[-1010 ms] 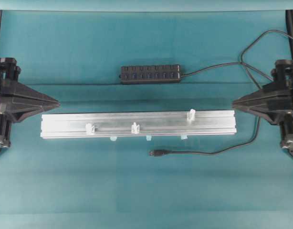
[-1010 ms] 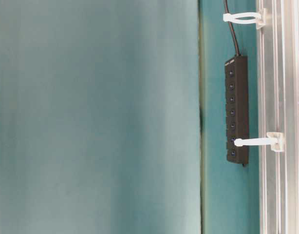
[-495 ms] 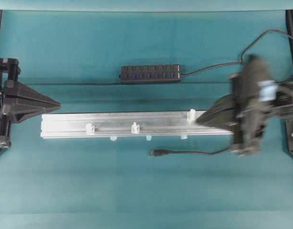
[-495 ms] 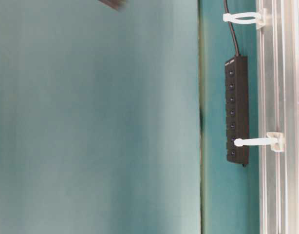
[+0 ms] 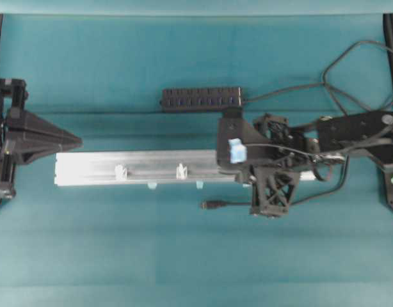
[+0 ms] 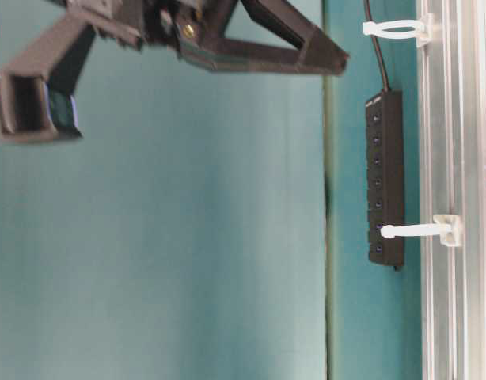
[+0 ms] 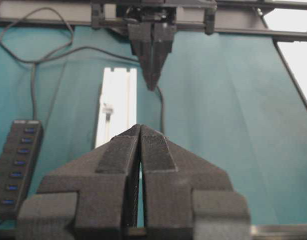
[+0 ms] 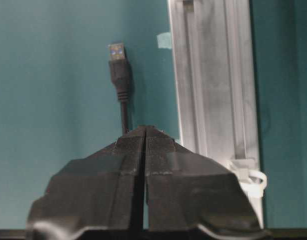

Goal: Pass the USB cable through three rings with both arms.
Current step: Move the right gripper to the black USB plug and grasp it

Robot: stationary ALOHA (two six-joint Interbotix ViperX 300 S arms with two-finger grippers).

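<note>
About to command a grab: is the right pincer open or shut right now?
Shut. In the right wrist view the right pincer has its fingers pressed together with nothing between them; the cable plug lies ahead on the cloth.

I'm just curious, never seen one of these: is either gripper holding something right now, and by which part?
Nothing is held. Both the left gripper and the right gripper are shut and empty; the USB cable lies free on the cloth ahead of the right one.

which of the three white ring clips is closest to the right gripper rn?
The white translucent ring clip at the rail's right end, right beside the shut right gripper. Overhead, the arm covers it; the other two clips stand exposed further left on the silver aluminium rail.
</note>
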